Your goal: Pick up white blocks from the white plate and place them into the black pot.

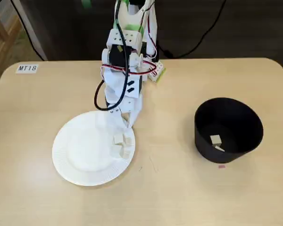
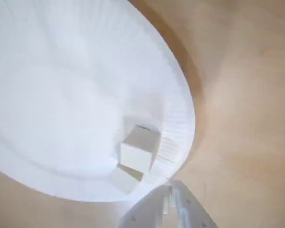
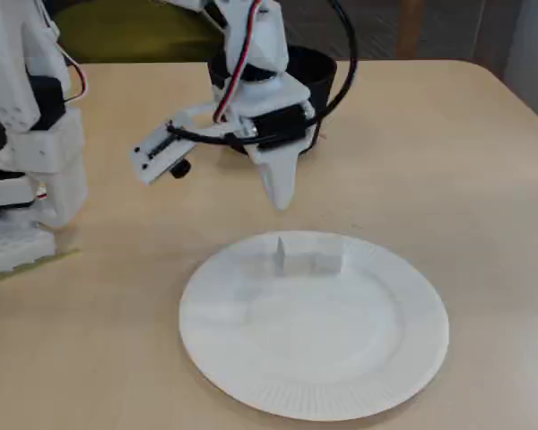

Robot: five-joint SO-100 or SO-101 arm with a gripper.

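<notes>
1. The jaws [image 3: 279, 199] hang point-down above the far rim of the white plate [image 3: 251, 376] as a fixed view shows it. The tips look drawn together with nothing between them, though no view shows the gap squarely, so I cannot tell for sure.
2. Just below the jaws sit the white blocks [image 3: 309, 254]: a small cluster at the plate's edge nearest the arm, touching one another. The wrist view shows one block [image 2: 140, 148] resting beside a second [image 2: 126, 179], both against the ribbed rim.
3. The step in hand looks like the reach for another block. To do it well, the jaws should spread before dropping, straddle one block alone, and close squarely on its flat sides; a skewed nip could flick it off the rim or drag the neighbours along.
4. The black pot [image 1: 228, 131] stands well apart from the plate, to its right in a fixed view, with at least one block [image 1: 215, 140] already inside.
5. Plate and pot rest on a pale wooden bench [image 1: 155, 197] with rounded corners. A label [image 1: 27, 68] sits at its far-left corner beyond the plate; dark cables trail behind the arm.
</notes>
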